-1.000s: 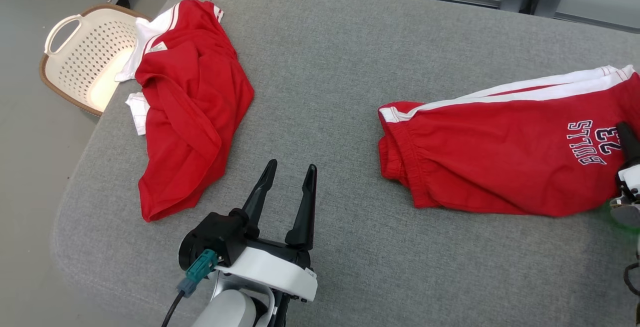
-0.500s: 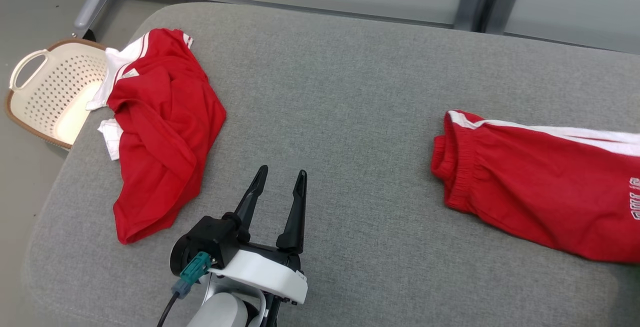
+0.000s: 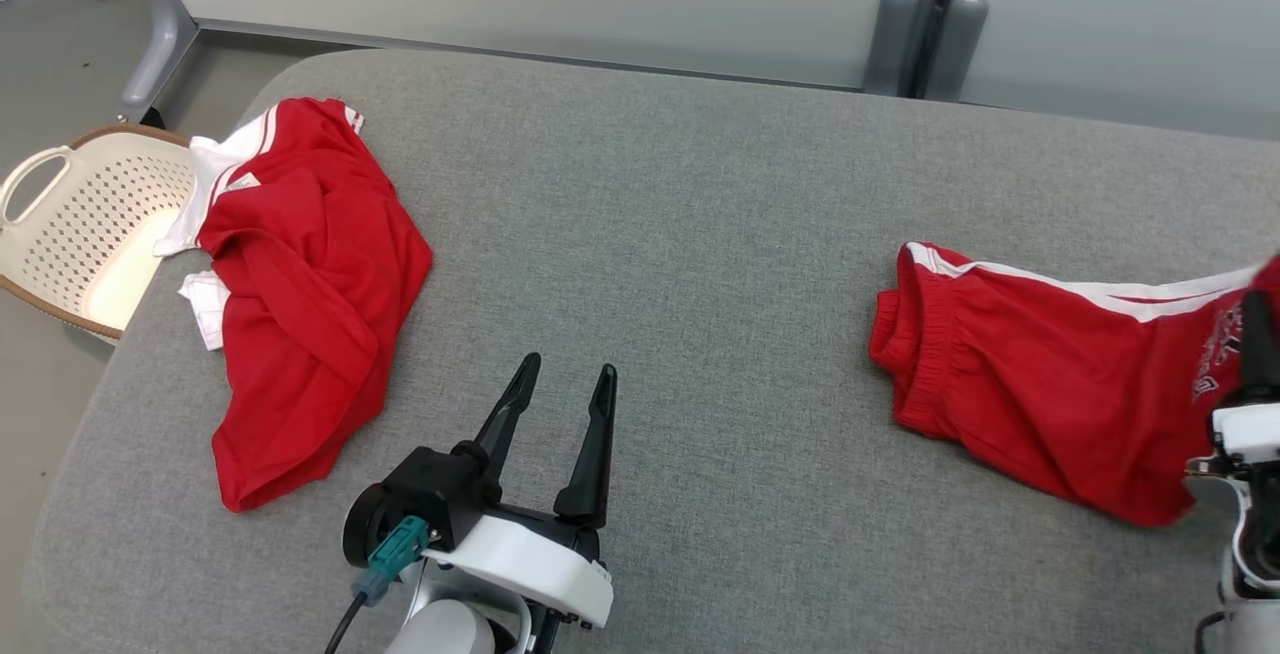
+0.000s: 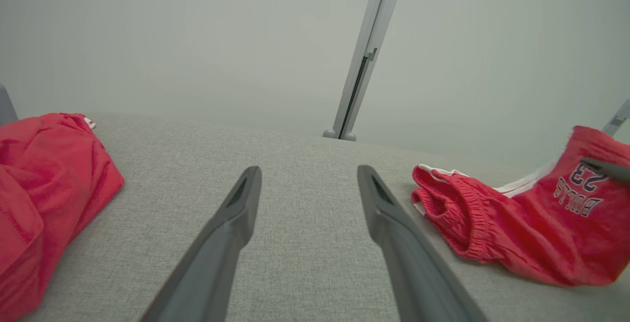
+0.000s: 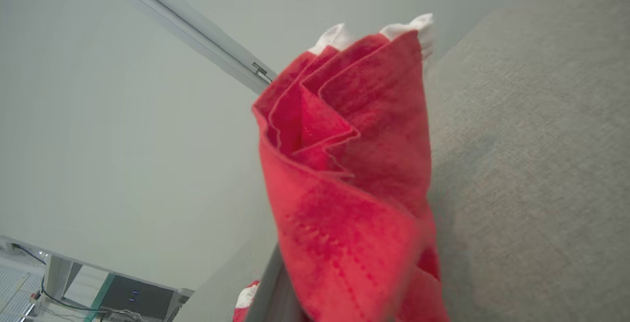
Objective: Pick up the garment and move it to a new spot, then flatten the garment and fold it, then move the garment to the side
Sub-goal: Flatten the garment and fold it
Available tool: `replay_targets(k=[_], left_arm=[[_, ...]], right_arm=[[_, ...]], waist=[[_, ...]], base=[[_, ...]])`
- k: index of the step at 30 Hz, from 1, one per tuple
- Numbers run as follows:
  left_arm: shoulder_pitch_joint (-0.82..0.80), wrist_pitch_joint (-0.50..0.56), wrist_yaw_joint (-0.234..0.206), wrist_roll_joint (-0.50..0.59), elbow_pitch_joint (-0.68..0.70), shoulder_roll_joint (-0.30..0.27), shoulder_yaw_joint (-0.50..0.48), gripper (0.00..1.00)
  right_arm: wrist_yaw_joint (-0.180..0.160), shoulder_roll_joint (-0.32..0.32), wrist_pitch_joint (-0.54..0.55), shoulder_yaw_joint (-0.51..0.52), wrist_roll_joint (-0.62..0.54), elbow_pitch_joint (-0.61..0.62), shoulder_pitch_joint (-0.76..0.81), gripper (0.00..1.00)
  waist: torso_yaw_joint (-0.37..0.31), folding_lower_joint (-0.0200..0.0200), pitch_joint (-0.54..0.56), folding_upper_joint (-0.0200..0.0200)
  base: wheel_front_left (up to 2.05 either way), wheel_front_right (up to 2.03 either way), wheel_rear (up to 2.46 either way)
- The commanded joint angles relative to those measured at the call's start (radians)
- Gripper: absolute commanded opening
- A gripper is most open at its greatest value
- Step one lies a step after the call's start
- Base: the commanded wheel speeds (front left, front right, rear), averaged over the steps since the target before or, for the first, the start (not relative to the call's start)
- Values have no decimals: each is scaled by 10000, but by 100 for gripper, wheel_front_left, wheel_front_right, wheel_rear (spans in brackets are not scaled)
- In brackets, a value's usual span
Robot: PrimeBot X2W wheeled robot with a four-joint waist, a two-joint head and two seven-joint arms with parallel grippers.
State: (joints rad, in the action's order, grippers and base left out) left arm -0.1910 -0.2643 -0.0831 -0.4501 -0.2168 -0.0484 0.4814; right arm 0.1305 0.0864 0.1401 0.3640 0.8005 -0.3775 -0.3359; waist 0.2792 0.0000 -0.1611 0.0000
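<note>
The red "Bulls 23" shorts point(image 3: 1030, 404) lie at the right of the gray padded surface point(image 3: 680, 234). The waistband end is down and the other end is lifted, with the right gripper point(image 3: 1258, 334) jaws clamped on that bunched cloth. The left gripper point(image 3: 569, 366) hangs over bare padding near the front edge, its 2 jaws apart and holding nothing. A crumpled red shirt point(image 3: 300, 284) lies at the left edge, just beside a cream perforated basket point(image 3: 80, 234).

Surface: grey fabric cushion point(image 3: 680, 234)
Left of left gripper point(image 3: 569, 365): crumpled red shirt point(image 3: 300, 274)
Right of it: red shorts point(image 3: 1040, 384), far end raised
</note>
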Motion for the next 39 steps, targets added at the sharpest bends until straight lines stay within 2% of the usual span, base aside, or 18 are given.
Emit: replay_targets(k=[1, 8, 15, 16, 17, 22, 29, 34, 39], left_arm=[[99, -1, 45, 84, -42, -42, -37, 100], [291, -1, 129, 123, -199, -42, -247, 100], [395, -1, 180, 127, -239, -39, -279, 100], [417, -1, 191, 114, -242, -39, -271, 100], [449, -1, 178, 92, -239, -39, -276, 100], [491, -1, 122, -45, -156, -39, -229, 100], [409, -1, 25, -230, -7, -39, -99, 100], [301, -1, -85, -310, 47, -39, -24, 100], [162, -1, -157, -286, 125, -39, -63, 100]], right_arm=[[3, -50, -59, -425, 288, 303, 265, 0], [3, 84, -134, -2721, 987, 1177, 1158, 0], [3, 361, -389, -3921, 1056, 770, 1343, 0], [3, 409, -447, -4095, 1007, 685, 1342, 31], [3, 394, -407, -4297, 1068, 565, 1338, 100], [3, 455, -259, -5190, 1449, 454, 1280, 100], [3, 599, 112, -5921, 1717, -70, 1220, 100], [-1, 672, 380, -6059, 1573, -867, 1072, 100], [2, 697, 125, -6172, 1678, -522, 696, 100]], waist=[[77, 0, 124, 0], [373, 0, 438, 0], [649, 0, 509, 0], [696, 0, 515, 0], [734, 0, 519, 0], [929, 0, 420, 0], [1097, 0, 166, 0], [1094, 0, 29, 0], [844, 0, 39, 0]], base=[[0, 0, 0], [0, 0, 0], [0, 0, 0], [0, 0, 0], [0, 0, 0], [0, 0, 0], [0, 0, 0], [0, 0, 0], [0, 0, 0]])
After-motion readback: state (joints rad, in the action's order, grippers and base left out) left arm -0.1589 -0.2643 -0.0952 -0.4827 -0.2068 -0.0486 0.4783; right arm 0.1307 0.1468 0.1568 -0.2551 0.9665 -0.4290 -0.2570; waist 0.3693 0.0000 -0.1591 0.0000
